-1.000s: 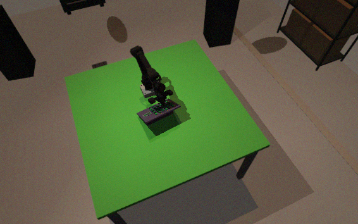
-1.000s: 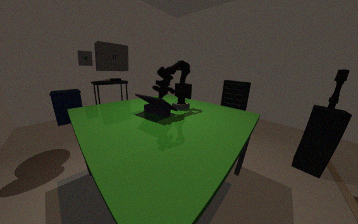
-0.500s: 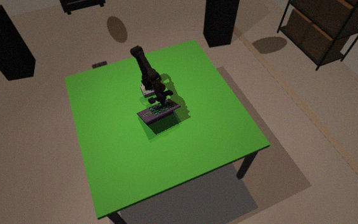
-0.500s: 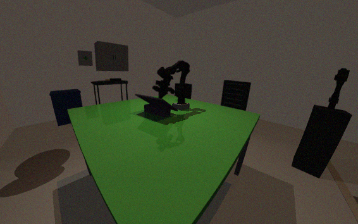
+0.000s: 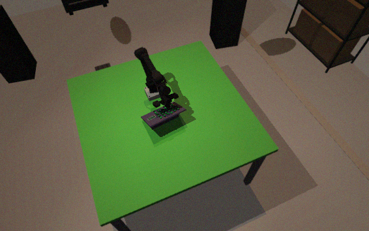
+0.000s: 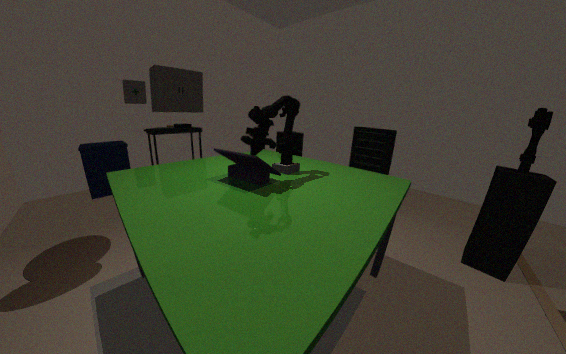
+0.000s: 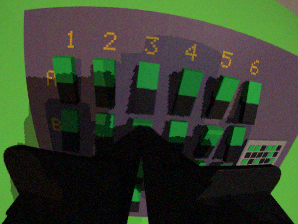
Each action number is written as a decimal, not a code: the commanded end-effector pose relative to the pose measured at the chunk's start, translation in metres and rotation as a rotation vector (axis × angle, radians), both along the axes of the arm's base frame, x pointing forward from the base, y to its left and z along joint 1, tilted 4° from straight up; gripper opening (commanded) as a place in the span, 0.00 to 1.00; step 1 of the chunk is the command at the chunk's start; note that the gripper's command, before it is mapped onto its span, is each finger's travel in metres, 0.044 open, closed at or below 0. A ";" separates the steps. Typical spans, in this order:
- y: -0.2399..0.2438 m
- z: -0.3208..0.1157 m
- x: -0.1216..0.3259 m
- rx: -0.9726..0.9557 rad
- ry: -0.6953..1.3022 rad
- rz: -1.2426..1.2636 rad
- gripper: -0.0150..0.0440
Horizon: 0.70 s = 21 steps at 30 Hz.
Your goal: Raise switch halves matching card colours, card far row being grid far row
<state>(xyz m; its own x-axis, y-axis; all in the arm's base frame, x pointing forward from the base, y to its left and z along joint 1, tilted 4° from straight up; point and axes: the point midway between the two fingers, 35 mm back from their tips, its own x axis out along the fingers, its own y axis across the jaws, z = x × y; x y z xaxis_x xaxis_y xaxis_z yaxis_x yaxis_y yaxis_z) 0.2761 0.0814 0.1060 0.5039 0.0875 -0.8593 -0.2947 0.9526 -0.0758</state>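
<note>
The purple tilted switch panel point(image 5: 146, 118) point(image 6: 249, 162) point(image 7: 100, 22) stands in front of the arm. In the wrist view, row A switches, such as A1 point(image 7: 65, 79), A3 point(image 7: 145, 87) and A6 point(image 7: 251, 102), show green far halves and dark near halves; which halves are raised is hard to tell. B1 point(image 7: 70, 130) lies in shadow. The small card point(image 7: 262, 152) point(image 5: 151, 117) sits beside column 6, its lower part hidden. My gripper point(image 7: 143, 132) point(image 5: 169, 107) point(image 6: 255, 151) is shut and empty, low over the panel just nearer than B3. It hides most lower rows; contact cannot be told.
The panel stands on a green table point(image 5: 136, 173) point(image 6: 249, 280). The arm's pale base point(image 5: 152, 94) point(image 6: 286, 168) is just behind the panel. The arm's shadow falls over part of the panel. Dark cabinets and a shelf stand away from the table.
</note>
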 end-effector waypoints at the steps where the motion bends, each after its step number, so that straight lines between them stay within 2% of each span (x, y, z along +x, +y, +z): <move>1: 0.001 -0.001 0.000 0.003 0.003 0.005 0.25; 21: 0.001 -0.003 0.002 0.003 0.003 0.005 0.25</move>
